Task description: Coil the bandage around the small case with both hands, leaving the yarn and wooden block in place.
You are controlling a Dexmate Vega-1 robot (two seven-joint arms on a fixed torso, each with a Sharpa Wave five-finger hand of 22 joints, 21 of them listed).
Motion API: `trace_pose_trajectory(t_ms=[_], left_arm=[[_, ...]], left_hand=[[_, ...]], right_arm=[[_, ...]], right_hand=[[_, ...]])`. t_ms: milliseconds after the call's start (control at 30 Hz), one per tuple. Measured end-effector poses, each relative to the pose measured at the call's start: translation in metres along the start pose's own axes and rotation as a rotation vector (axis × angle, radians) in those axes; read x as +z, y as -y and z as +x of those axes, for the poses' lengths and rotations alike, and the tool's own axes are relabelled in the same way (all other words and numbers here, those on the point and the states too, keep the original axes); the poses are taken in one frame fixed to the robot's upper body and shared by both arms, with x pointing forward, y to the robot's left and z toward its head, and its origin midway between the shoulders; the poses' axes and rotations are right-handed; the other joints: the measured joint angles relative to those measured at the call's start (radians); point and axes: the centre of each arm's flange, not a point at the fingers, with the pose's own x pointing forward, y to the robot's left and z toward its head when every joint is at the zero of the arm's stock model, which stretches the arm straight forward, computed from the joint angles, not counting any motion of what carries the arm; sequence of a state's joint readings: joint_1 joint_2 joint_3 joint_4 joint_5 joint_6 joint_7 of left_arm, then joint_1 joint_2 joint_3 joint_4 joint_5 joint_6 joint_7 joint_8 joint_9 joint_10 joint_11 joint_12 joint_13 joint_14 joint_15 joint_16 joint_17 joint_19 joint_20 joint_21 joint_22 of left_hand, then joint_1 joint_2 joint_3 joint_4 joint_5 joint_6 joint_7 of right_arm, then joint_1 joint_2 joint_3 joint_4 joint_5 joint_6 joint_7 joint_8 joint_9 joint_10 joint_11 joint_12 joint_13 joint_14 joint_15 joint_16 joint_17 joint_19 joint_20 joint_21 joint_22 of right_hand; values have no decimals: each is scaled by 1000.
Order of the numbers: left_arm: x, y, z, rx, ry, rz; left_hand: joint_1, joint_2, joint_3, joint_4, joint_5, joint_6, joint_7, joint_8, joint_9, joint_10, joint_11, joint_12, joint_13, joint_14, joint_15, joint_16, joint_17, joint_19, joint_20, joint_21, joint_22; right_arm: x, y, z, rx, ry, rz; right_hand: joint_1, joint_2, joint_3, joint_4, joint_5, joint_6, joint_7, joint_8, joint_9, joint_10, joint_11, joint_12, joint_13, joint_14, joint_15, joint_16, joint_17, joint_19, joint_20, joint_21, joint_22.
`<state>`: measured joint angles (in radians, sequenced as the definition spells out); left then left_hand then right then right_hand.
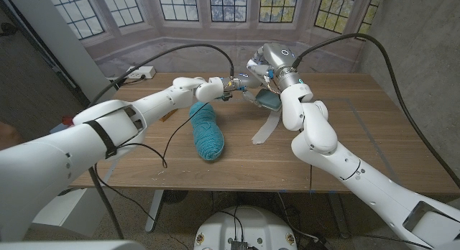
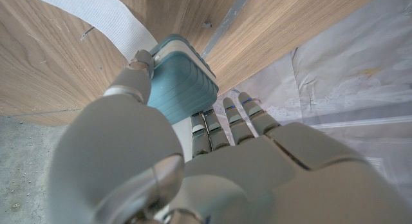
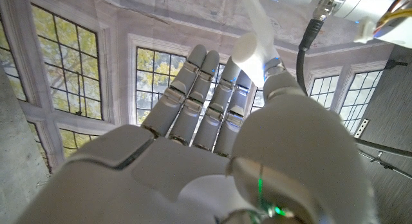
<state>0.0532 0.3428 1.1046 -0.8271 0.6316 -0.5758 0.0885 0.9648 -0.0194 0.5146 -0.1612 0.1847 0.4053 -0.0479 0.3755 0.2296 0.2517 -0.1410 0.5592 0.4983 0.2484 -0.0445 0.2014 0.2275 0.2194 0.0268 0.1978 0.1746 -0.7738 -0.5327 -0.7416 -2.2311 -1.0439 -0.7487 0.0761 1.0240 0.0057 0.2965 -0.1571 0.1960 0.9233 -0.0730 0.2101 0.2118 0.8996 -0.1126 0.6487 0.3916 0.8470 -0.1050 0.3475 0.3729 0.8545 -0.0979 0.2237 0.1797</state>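
Observation:
The small teal case [image 1: 271,100] is held up above the table's far middle, and my left hand [image 1: 241,85] grips it. In the left wrist view the thumb [image 2: 136,79] presses one side of the case [image 2: 183,82] and the fingers [image 2: 225,121] lie along the other. A white bandage [image 1: 264,128] hangs from the case and its tail lies on the wood; it also crosses the left wrist view as a strip [image 2: 109,18]. My right hand [image 1: 264,65] hovers just above the case and pinches the bandage [image 3: 254,40] between thumb and finger. The teal yarn [image 1: 207,133] lies in front of the case.
A white power strip [image 1: 140,73] sits at the table's back left, and black cables arc over both arms. A small brown piece [image 1: 168,115], half hidden by my left forearm, lies left of the yarn. The table [image 1: 374,135] shows bare wood on its right side.

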Motion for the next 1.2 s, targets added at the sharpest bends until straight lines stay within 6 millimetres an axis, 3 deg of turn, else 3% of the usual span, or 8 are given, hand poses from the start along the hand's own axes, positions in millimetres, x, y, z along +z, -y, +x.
trace_pose_trajectory(t_ms=[1200], left_arm=[[-1,-2,12,13,-2,-6]], left_hand=[[0,-1,0,0,1,-5,5,0,1,-4,7,0,5,0,0,0,0,0,0,0,0]], right_arm=[[28,14,-17,1,14,58]], right_hand=[[8,8,-6,6,0,0,11,0,0,-2,9,0,5,0,0,-8,10,0,7,0,0]])
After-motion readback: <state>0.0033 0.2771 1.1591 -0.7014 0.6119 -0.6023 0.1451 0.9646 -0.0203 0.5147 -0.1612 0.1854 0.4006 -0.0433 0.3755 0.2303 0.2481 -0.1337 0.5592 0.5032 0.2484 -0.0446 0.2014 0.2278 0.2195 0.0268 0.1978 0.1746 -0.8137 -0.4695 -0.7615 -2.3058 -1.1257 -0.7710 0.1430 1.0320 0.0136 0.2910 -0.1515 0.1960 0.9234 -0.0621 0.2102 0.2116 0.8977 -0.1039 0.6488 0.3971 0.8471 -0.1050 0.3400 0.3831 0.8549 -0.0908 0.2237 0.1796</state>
